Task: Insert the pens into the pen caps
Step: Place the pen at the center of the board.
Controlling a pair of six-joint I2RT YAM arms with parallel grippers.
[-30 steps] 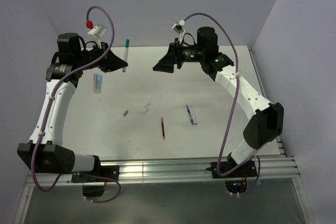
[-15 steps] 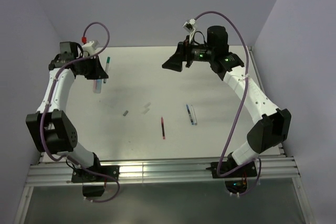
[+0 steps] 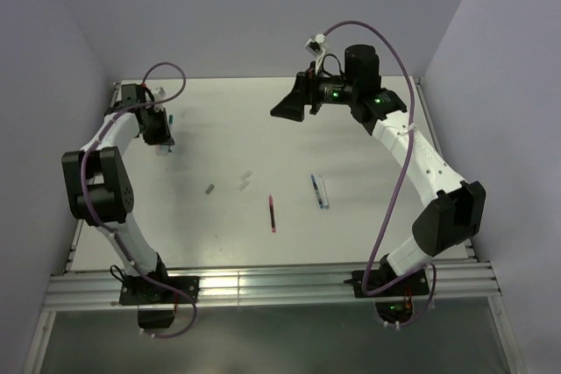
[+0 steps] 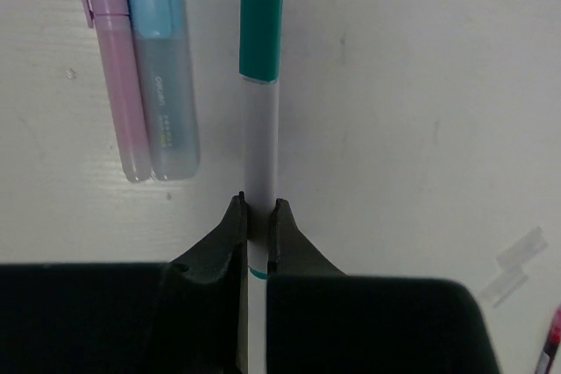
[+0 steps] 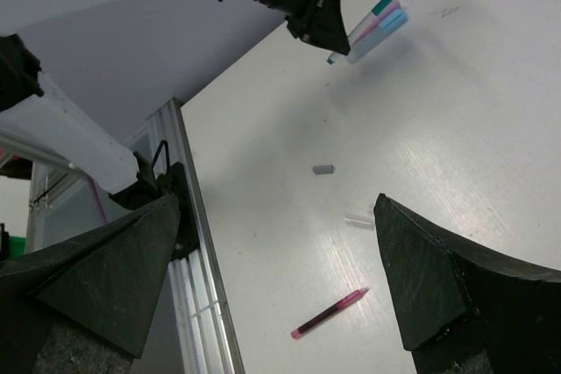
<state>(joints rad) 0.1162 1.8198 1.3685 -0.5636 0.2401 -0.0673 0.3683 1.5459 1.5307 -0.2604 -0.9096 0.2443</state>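
Observation:
My left gripper [image 4: 257,212] is shut on a white pen [image 4: 261,142] that wears a teal cap [image 4: 261,24]. It holds the pen low at the table's far left [image 3: 163,133], parallel to a pink capped pen [image 4: 118,85] and a light blue capped pen [image 4: 166,67] that lie side by side. I cannot tell whether the held pen touches the table. My right gripper [image 3: 279,111] hangs open above the far middle, nothing between its fingers. A red pen [image 3: 273,213], a dark blue pen [image 3: 316,188], a grey cap [image 3: 209,188] and a clear cap [image 3: 244,181] lie mid-table.
The table's left edge and wall run close beside the left arm [image 3: 96,181]. A metal rail [image 3: 263,285] borders the near edge. In the right wrist view the red pen [image 5: 330,314] lies between the open fingers, far below.
The left arm swung left and down, carrying the teal-capped pen to lie beside the pink and light blue pens. The right gripper shifted slightly right, then held still.

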